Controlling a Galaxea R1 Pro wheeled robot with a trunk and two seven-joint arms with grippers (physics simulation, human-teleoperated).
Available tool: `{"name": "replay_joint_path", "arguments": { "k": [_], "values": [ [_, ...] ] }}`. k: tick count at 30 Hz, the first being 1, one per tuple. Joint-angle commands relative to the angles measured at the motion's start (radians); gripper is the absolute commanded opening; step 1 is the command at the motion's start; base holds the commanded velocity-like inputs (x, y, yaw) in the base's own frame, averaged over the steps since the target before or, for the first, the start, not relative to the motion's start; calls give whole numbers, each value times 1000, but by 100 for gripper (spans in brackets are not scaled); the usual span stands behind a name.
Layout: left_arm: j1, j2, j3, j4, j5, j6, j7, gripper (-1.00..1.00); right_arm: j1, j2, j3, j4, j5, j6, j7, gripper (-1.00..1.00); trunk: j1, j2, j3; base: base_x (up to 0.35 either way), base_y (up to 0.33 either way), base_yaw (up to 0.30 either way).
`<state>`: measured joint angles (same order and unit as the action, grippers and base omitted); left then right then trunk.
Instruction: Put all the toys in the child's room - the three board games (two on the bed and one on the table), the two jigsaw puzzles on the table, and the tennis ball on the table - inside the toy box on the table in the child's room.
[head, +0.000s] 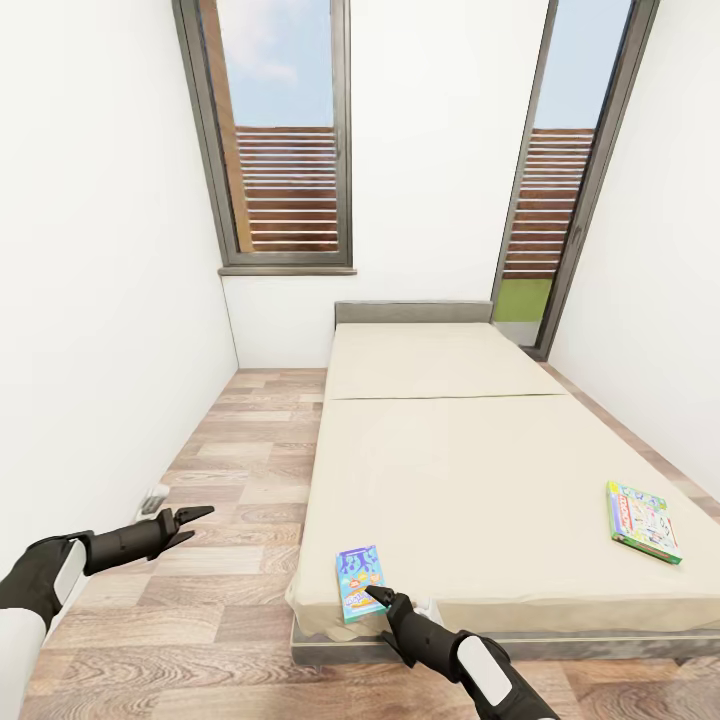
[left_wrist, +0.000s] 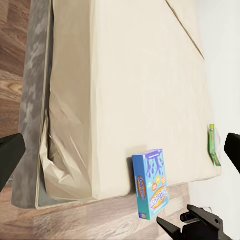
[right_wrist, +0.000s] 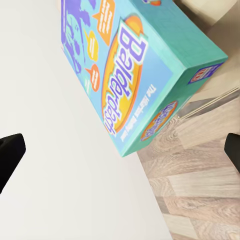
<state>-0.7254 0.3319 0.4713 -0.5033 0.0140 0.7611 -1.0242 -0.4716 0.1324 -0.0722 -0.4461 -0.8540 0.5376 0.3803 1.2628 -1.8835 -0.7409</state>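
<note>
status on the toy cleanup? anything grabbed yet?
Nothing is visibly done: both board games lie on the bed. In hand: the right gripper, open, sits at the blue Balderdash box overhanging the foot edge, not gripping it. Left: that box and the green-edged game. The left gripper is open, idle.

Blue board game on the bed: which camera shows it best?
The right wrist view: the blue board game is close and its lid print readable. The head view shows it small at the bed's foot edge; the left wrist view shows it overhanging.
</note>
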Motion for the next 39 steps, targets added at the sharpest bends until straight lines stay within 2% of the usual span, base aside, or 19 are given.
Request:
{"name": "replay_joint_path", "arguments": {
  "k": [1, 8, 15, 24, 28, 39],
  "values": [
    [-1, -1, 3, 0, 1, 9, -2, 100, -1, 1, -8, 0, -2, 9, 0, 100, 0, 0, -1, 0, 0, 0],
    [-1, -2, 3, 0, 1, 9, -2, 100, -1, 1, -8, 0, -2, 9, 0, 100, 0, 0, -1, 0, 0, 0],
    [-1, -3, 3, 0, 1, 9, -2, 100, -1, 1, -8, 0, -2, 9, 0, 100, 27, -49, -23, 0, 0, 0],
    [-1, -2, 3, 0, 1, 9, -2, 100, 0, 0, -8, 0, -2, 9, 0, 100, 27, -49, -23, 0, 0, 0],
    [-1, -2, 3, 0, 1, 9, -2, 100, 0, 0, -8, 0, -2, 9, 0, 100, 42, -77, -35, 0, 0, 0],
    [-1, -3, 3, 0, 1, 9, -2, 100, -1, -1, -8, 0, -3, 9, 0, 100, 42, -77, -35, 0, 0, 0]
  ]
}}
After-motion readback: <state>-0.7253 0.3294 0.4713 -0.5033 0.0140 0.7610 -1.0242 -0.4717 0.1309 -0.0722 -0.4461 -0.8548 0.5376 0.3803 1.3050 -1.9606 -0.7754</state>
